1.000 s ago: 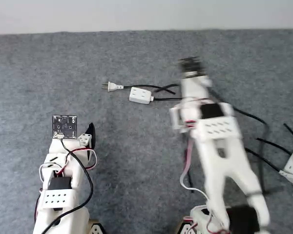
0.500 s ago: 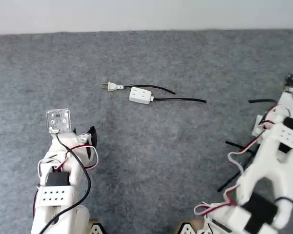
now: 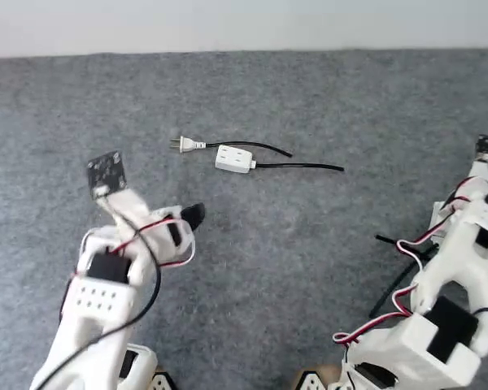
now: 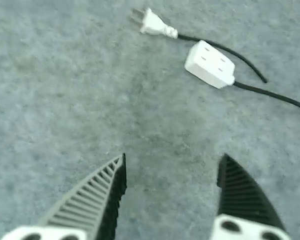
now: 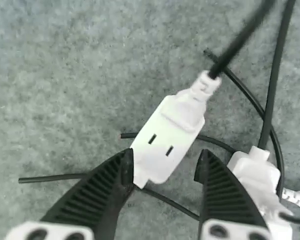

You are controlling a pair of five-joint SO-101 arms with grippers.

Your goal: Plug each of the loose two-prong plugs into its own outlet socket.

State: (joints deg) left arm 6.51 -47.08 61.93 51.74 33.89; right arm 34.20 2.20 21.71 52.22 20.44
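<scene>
A white two-prong plug (image 3: pixel 185 145) lies on the grey carpet with its black cord curling behind a white outlet block (image 3: pixel 235 158). In the left wrist view the plug (image 4: pixel 154 23) and outlet block (image 4: pixel 210 63) lie well ahead of my left gripper (image 4: pixel 173 162), which is open and holds nothing. My right gripper (image 5: pixel 164 160) is open, low over a second white outlet block (image 5: pixel 170 137), with one finger on either side of the block's end. Another white plug body (image 5: pixel 255 172) lies beside it among black cords.
The left arm (image 3: pixel 106 284) stands at the lower left of the high view, the right arm (image 3: pixel 459 276) at the right edge. Black cords (image 3: pixel 394 268) trail on the carpet by the right arm. A pale wall (image 3: pixel 244 24) bounds the far side.
The right arm swung from the middle of the carpet to the right edge. The left arm turned and stretched toward the centre, closer to the plug.
</scene>
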